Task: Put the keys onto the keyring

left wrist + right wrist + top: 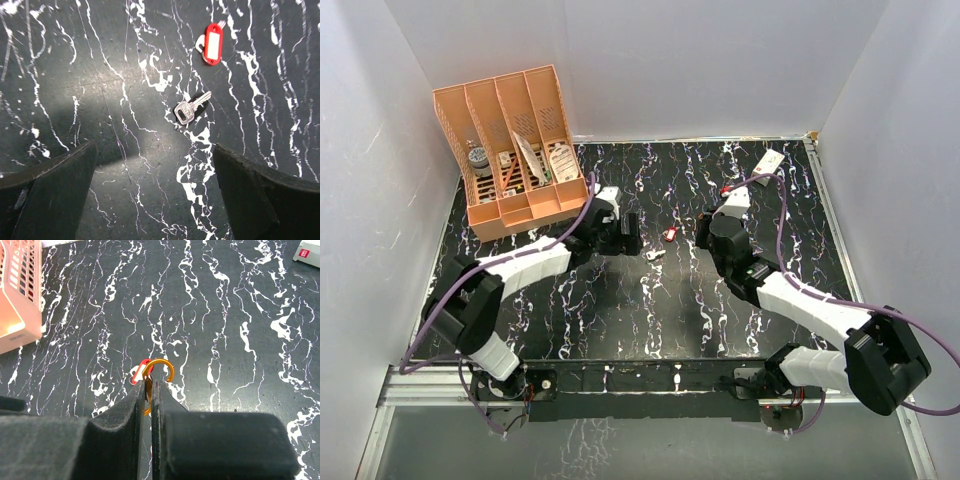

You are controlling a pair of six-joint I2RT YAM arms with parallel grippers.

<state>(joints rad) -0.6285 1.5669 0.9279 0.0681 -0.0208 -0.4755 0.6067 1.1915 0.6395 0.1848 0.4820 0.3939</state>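
The red-headed key (212,43) and the plain silvery key (190,109) lie flat on the black marbled table, apart from each other. In the top view the red key (669,234) and the silvery key (655,254) lie between my two grippers. My left gripper (155,195) is open and empty, just short of the silvery key, and it also shows in the top view (628,237). My right gripper (151,385) is shut on the gold keyring (162,365), whose open hook sticks out past the fingertips. The red key (141,370) shows just beyond the keyring.
An orange slotted organizer (510,150) with small items stands at the back left; its corner shows in the right wrist view (17,290). A white box with a red mark (772,160) lies at the back right. White walls enclose the table.
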